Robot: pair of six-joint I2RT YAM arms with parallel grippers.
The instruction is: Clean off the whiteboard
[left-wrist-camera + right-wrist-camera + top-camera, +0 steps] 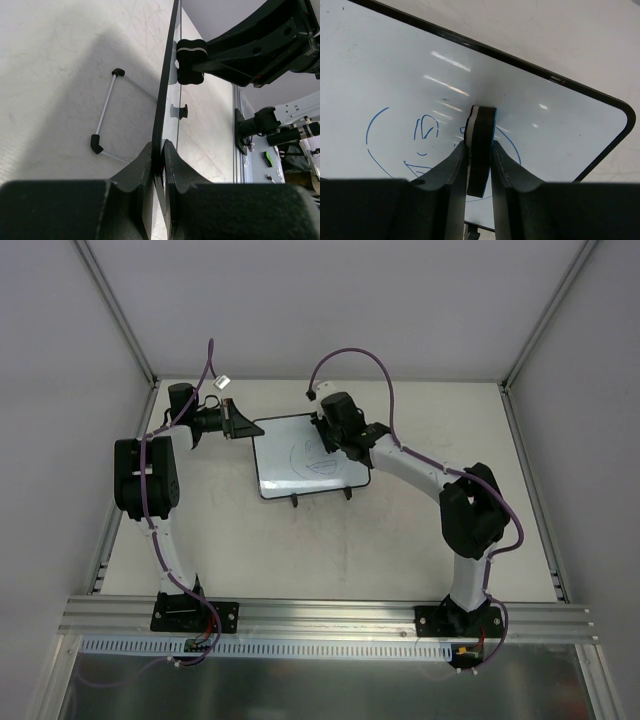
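Note:
The whiteboard (285, 468) stands propped up on the table with blue marker drawing (310, 455) on it and two black feet (295, 502) at its near edge. My left gripper (240, 422) is shut on the board's far left frame edge; in the left wrist view the board (169, 75) shows edge-on between the gripper's tips (161, 150). My right gripper (328, 435) is shut on the eraser (481, 140) and presses it onto the board (395, 65) beside the blue lines (380, 135). The eraser also shows in the left wrist view (189, 61).
The board's wire stand with black feet (96, 144) shows beneath it. White walls and metal posts (120, 310) enclose the table. An aluminium rail (330, 615) runs along the near edge by the arm bases. Purple cables (350, 355) loop above the arms.

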